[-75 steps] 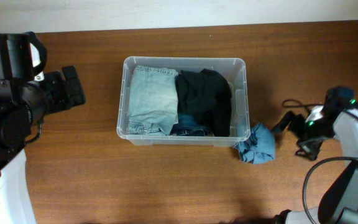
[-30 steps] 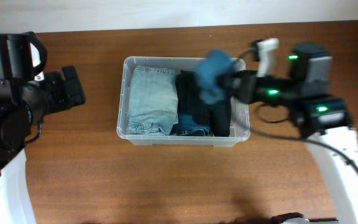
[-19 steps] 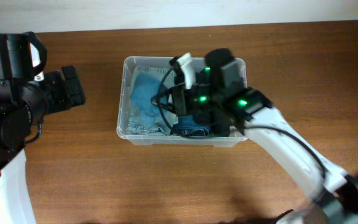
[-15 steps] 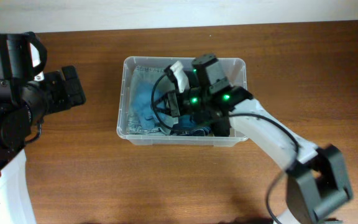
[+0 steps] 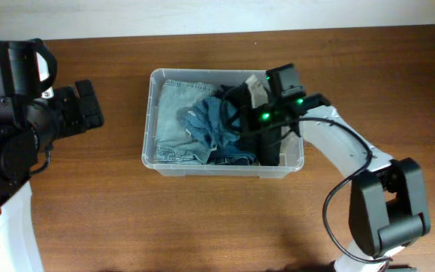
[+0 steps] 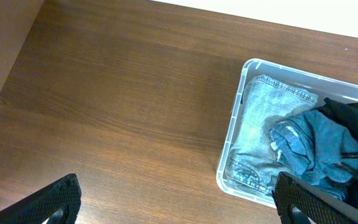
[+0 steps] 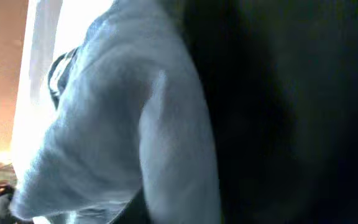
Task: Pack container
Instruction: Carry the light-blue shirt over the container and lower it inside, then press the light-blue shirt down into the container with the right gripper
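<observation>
The clear plastic container (image 5: 149, 113) stands mid-table and holds a folded light denim piece (image 5: 174, 113), a black garment (image 5: 272, 145) and a crumpled blue cloth (image 5: 211, 125) in the middle. My right gripper (image 5: 238, 117) is low inside the container, at the blue cloth's right edge over the black garment. The right wrist view is filled by pale blue cloth (image 7: 123, 124) and black fabric (image 7: 291, 112), with its fingers hidden. My left gripper (image 6: 179, 208) hangs open over bare table left of the container (image 6: 229, 168), nothing between its fingers.
Brown wooden table (image 5: 202, 219) surrounds the container on all sides. The left arm's bulky black body (image 5: 21, 113) sits at the left edge. A pale wall (image 5: 202, 15) runs along the far side.
The right arm carried the blue cloth from the table beside the container into it. The cloth now lies in the middle, and the arm is still at its right edge.
</observation>
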`<action>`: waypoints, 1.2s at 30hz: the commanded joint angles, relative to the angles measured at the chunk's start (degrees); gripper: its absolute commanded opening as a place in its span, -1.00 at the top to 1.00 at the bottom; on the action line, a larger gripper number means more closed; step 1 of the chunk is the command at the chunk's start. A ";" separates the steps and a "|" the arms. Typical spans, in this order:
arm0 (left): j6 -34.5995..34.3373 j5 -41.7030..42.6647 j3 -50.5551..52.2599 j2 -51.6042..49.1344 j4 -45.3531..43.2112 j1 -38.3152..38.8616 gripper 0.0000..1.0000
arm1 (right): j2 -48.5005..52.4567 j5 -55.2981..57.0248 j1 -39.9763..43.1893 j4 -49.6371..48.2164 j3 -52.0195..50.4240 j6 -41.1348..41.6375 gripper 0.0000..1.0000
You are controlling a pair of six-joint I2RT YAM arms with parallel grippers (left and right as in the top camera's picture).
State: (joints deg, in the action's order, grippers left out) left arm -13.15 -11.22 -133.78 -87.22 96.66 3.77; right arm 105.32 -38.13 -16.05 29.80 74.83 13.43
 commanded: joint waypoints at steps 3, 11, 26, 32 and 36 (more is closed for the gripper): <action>-0.52 -0.61 -0.48 0.02 0.00 -0.20 -0.99 | -0.39 0.96 2.99 -0.04 0.42 -1.25 -0.16; -0.52 -0.61 -0.48 0.02 0.02 -0.20 -0.99 | -12.33 -2.54 2.86 0.00 1.49 -0.94 -0.18; -0.52 -0.61 -0.48 0.02 0.00 -0.20 -0.99 | -6.03 13.53 -11.21 -2.43 1.46 0.52 0.92; -0.52 -0.61 -0.48 0.02 0.02 -0.20 -0.99 | -5.90 24.04 -4.55 -6.45 1.49 0.52 0.92; -0.52 -0.61 -0.48 0.02 0.00 -0.17 -0.99 | -6.08 22.60 0.07 -7.28 2.03 0.52 0.92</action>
State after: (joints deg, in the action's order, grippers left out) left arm -13.15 -11.22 -133.78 -87.22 96.66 3.77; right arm 99.63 -17.32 -17.65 22.68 75.88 13.56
